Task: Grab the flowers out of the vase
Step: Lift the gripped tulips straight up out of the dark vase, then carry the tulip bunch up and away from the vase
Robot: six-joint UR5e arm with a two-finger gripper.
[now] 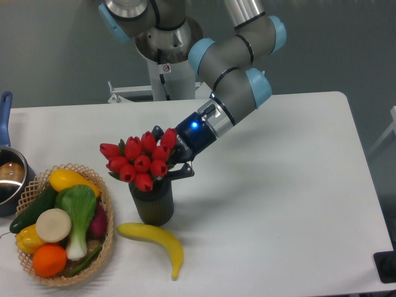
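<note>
The flowers (137, 161), a tight bunch of red tulip buds with small green leaves, stand in the vase (152, 201), a short dark ribbed cylinder at the table's front left of centre. The bunch leans a little to the left. My gripper (168, 153) reaches in from the right at the level of the buds. One finger (157, 132) shows behind the top of the bunch and the other (180, 172) sits low by the stems, just above the vase's mouth. The right side of the bunch lies between them. The buds hide whether the fingers press on it.
A yellow banana (154, 240) lies in front of the vase. A wicker basket (106, 224) of toy vegetables and fruit stands at the front left. A steel pot (11, 176) with a blue handle sits at the left edge. The arm's base (167, 74) is behind the table.
</note>
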